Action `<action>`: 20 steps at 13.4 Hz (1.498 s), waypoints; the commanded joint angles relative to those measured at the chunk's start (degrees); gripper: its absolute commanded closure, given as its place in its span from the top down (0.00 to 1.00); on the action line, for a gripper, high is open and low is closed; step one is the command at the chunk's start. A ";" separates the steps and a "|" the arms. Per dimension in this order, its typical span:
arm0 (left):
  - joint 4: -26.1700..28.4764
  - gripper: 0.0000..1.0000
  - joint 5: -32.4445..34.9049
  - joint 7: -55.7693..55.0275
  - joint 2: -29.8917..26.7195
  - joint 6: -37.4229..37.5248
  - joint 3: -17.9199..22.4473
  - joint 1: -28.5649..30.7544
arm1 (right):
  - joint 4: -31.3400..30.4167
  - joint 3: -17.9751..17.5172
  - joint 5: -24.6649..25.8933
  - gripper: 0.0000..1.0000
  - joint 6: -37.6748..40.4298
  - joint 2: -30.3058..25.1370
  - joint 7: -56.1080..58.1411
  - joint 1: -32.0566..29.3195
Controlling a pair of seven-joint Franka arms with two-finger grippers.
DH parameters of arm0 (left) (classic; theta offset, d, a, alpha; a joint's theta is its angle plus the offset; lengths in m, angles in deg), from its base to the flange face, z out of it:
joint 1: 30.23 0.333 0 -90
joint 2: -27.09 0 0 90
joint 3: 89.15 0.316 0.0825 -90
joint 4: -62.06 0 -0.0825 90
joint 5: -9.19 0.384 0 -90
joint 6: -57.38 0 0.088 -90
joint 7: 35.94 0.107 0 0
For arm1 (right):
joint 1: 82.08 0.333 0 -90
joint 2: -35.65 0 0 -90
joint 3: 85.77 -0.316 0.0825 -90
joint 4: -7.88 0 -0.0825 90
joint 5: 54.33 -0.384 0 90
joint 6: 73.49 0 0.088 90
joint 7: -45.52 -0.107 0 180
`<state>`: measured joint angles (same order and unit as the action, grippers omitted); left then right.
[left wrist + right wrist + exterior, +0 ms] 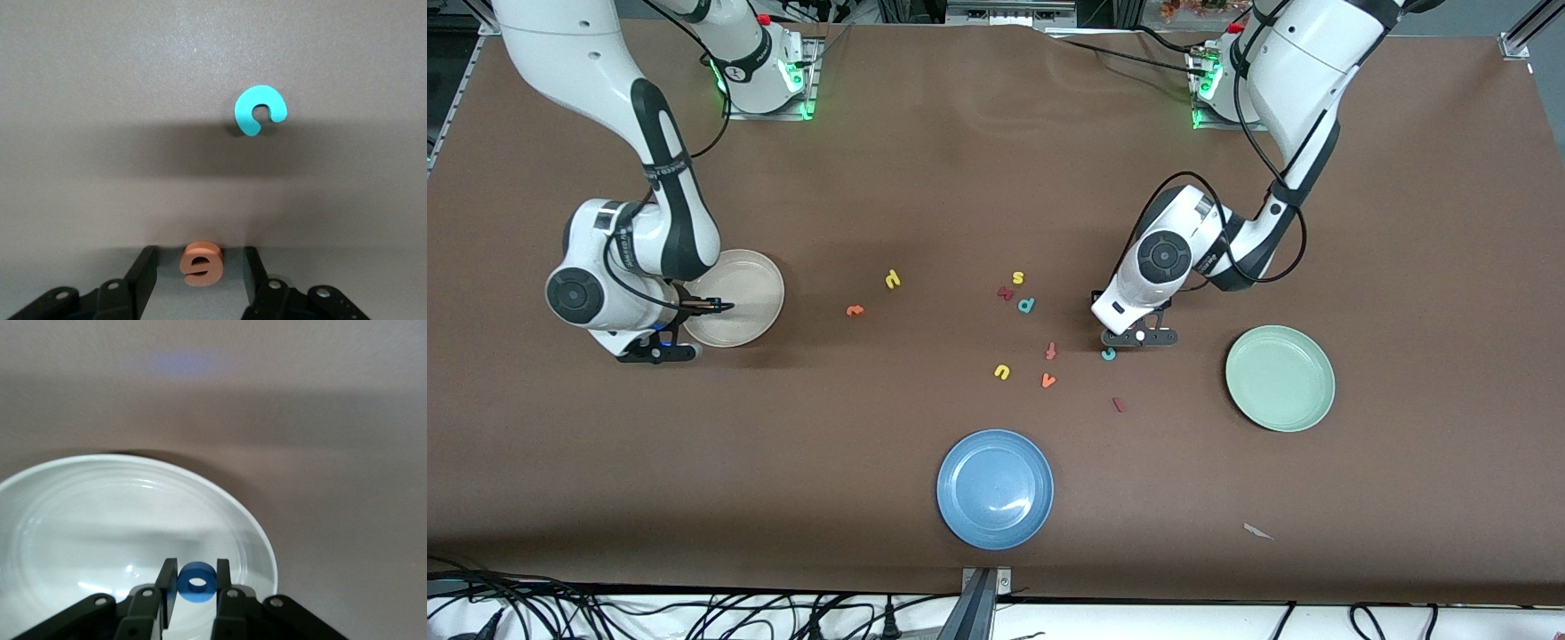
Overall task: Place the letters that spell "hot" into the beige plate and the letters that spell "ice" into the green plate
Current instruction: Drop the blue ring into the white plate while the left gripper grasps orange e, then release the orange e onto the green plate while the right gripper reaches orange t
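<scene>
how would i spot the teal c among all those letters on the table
Start at the green plate near the left arm's end of the table, then look toward the scattered letters for the left gripper, lowered around an orange e. The teal c lies on the brown table just beside that gripper. The other teal letter, the p, has a stem; this one doesn't.

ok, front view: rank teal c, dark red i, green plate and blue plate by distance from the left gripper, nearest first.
From the left gripper:
1. teal c, right beside the fingers.
2. dark red i, nearer the front camera than the c.
3. green plate, toward the left arm's end of the table.
4. blue plate, nearest the front camera.
</scene>
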<state>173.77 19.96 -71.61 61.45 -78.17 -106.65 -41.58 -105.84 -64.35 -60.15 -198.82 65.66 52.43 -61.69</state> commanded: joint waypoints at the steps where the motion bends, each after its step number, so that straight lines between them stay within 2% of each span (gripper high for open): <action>1: 0.61 0.55 1.97 -1.94 -0.35 -0.32 0.10 -0.52 | -0.01 -0.32 -0.59 0.25 -0.19 -0.04 0.74 0.09; 2: 0.53 0.53 1.97 -1.94 -0.26 -0.41 0.10 -0.52 | -0.01 -0.32 -0.59 0.57 -0.10 -0.13 0.65 0.09; 3: 0.52 0.50 1.97 -1.94 -0.26 -0.41 0.10 -0.52 | 0.16 -0.41 -0.77 0.82 -0.19 -0.22 0.47 0.09; 5: 0.52 0.45 1.97 -1.94 -0.26 -0.32 0.10 -0.52 | 0.60 -0.85 -2.51 0.92 0.52 -2.22 -0.32 0.79; 7: 0.52 0.39 1.97 -1.86 -0.26 -0.41 0.10 -0.52 | 0.78 -1.03 -5.24 0.97 0.52 -3.99 -0.32 1.75; 10: 0.52 0.33 1.97 -1.86 -0.26 -0.41 0.10 -0.43 | 1.57 -3.74 -8.24 0.97 0.60 -5.22 -1.19 2.29; 15: 0.26 0.22 2.06 -1.07 -0.44 -0.24 0.10 0.09 | 3.85 -11.39 -8.07 0.97 -0.36 -5.49 -8.91 2.55; 20: -1.93 0.17 1.97 0.60 -2.54 3.88 0.28 1.49 | 3.50 -11.66 -7.28 0.97 -7.12 -1.02 -14.37 10.09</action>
<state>172.60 20.00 -71.68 61.08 -77.65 -106.42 -41.06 -102.39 -76.32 -67.57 -203.54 62.39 40.19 -54.67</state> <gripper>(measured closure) 0.709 0.026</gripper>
